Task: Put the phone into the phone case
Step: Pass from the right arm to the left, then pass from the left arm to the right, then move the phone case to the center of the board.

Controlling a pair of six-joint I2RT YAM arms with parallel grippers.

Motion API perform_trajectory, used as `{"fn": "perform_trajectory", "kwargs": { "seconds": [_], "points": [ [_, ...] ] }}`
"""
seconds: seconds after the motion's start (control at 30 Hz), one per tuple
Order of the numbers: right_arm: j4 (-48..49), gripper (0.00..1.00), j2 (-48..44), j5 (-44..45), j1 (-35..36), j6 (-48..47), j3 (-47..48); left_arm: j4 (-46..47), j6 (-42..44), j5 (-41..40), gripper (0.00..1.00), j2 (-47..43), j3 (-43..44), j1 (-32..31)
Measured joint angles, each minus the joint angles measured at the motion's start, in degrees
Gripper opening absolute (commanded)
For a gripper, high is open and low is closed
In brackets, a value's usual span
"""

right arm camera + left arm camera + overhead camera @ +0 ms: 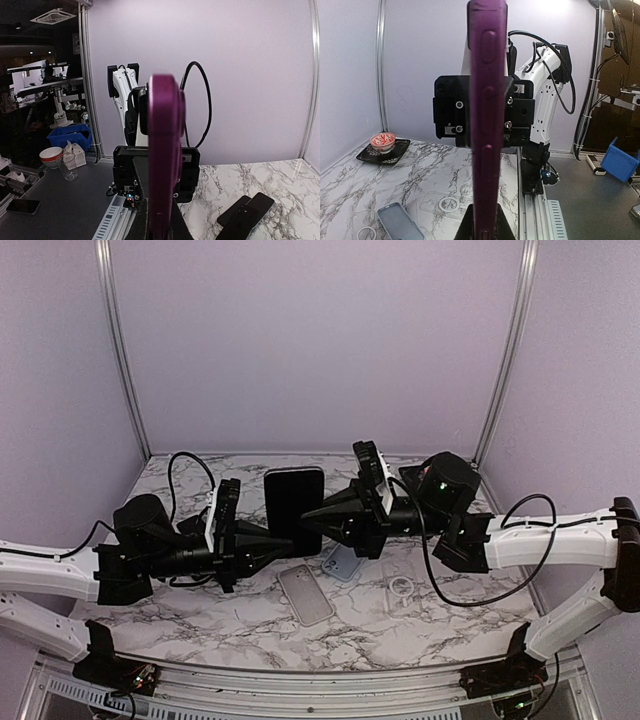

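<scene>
A phone (294,495) with a dark face and purple sides stands upright on its short edge above the table's middle. The purple sides with raised buttons are the phone's own frame. My left gripper (288,540) is shut on its lower left edge and my right gripper (308,516) on its lower right edge. In the left wrist view the purple edge (487,125) rises from between my fingers (465,227). In the right wrist view it (165,160) does the same between my fingers (142,225).
A grey case (305,594), a bluish case (343,562) and a clear case with a white ring (400,587) lie on the marble below the grippers. A red-patterned bowl on a black saucer (383,142) and black flat items (245,212) sit further off.
</scene>
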Motion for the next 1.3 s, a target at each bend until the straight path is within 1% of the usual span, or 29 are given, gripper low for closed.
{"fn": "perform_trajectory", "kwargs": {
  "seconds": [0.03,0.07,0.1,0.13,0.17,0.23,0.3,0.33,0.4,0.43,0.47,0.53,0.57,0.63,0.7,0.8,0.9,1.0,1.13,1.3],
  "points": [
    [-0.3,0.14,0.0,0.2,0.0,0.3,0.0,-0.1,0.3,0.2,0.0,0.0,0.0,0.0],
    [-0.9,0.25,0.0,0.2,0.0,0.2,0.3,-0.2,0.5,0.2,0.0,0.0,0.0,0.1],
    [-1.4,0.32,0.0,0.2,0.0,-0.3,0.6,-0.3,0.5,0.3,0.0,0.0,0.0,0.0],
    [-2.2,0.35,0.0,0.1,-0.1,-0.7,1.1,-0.3,0.2,0.3,0.0,0.0,0.0,0.0],
    [-3.4,0.35,0.0,-0.2,-0.2,-1.7,1.9,-0.6,0.2,0.2,0.0,0.0,0.0,0.0],
    [-5.8,0.33,-0.1,-0.5,-0.5,-3.0,4.0,-1.2,0.2,-0.2,0.0,0.0,-0.2,-0.1],
    [-8.2,0.26,-0.1,-0.7,-1.0,-4.3,6.1,-1.7,0.2,-0.7,0.0,0.0,-0.3,-0.2],
    [-9.3,0.21,-0.2,-0.9,-1.2,-5.0,7.1,-1.9,0.2,-1.0,0.0,0.0,-0.3,-0.2],
    [-11.1,0.06,-0.2,-1.5,-1.4,-6.2,8.2,-2.1,0.2,-1.4,0.0,0.0,-0.4,-0.2],
    [-11.6,0.0,-0.2,-1.6,-1.4,-6.5,8.3,-2.2,0.2,-1.5,0.0,0.0,-0.4,-0.3],
    [-12.6,0.0,-0.2,-1.9,-1.5,-6.3,8.4,-2.4,0.9,-1.8,0.0,0.0,-0.4,-0.3],
    [-14.6,0.0,-0.3,-2.5,-1.9,-5.8,8.6,-2.9,2.1,-2.1,0.34,0.3,-0.5,-0.3],
    [-15.4,0.0,-0.4,-2.9,-2.2,-6.2,8.6,-3.2,1.7,-2.5,0.4,0.5,-0.5,-0.3],
    [-17.5,0.0,-0.7,-3.4,-3.1,-8.2,8.1,-4.1,0.5,-4.2,0.41,0.8,-0.5,-0.3],
    [-18.6,0.0,-1.4,-1.6,-5.9,-8.4,5.8,-6.6,-1.0,-7.9,0.41,0.9,-0.5,-0.3],
    [-21.0,0.0,-1.4,4.9,-11.8,-6.8,2.1,-12.3,-3.3,-15.5,0.41,1.6,-0.4,-0.2],
    [-24.1,0.0,0.3,13.3,-15.1,-4.5,-0.6,-19.5,-6.4,-22.6,0.41,4.3,-0.3,1.1],
    [-25.1,0.0,1.1,17.8,-14.5,-1.2,-5.0,-26.0,-10.1,-25.8,0.4,9.0,0.1,4.2],
    [-26.6,0.0,1.5,21.4,-12.9,2.3,-10.6,-31.8,-13.8,-27.1,0.39,17.8,1.6,9.2],
    [-26.6,0.0,3.1,24.4,-10.1,5.4,-12.8,-33.8,-14.4,-26.6,0.39,26.4,4.2,9.7]
  ]
}}
